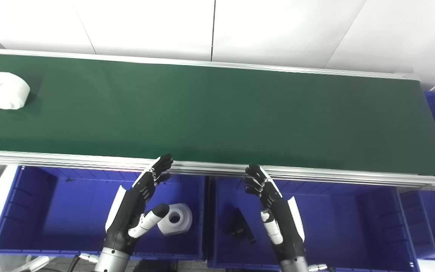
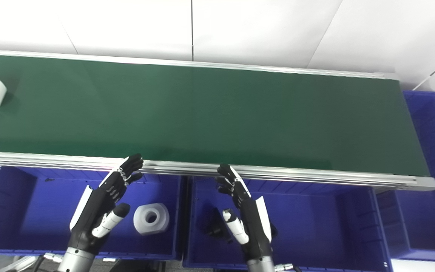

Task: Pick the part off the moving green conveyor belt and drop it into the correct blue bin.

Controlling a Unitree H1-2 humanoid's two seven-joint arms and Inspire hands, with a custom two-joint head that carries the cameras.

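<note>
One white round part rides the far left of the green conveyor belt, well apart from both hands. Below, the left hand hovers empty with fingers spread over the left blue bin, which holds a white ring-shaped part; the right hand, likewise spread and empty, hovers over the middle blue bin beside a black part. Mistiming the reach on a moving belt could miss or knock the part. No writing is legible.

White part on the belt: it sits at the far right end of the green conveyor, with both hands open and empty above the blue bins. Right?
Not quite. The white part sits at the far left end of the green conveyor, as the left eye view shows. The left hand and right hand are indeed open and empty above the blue bins.
</note>
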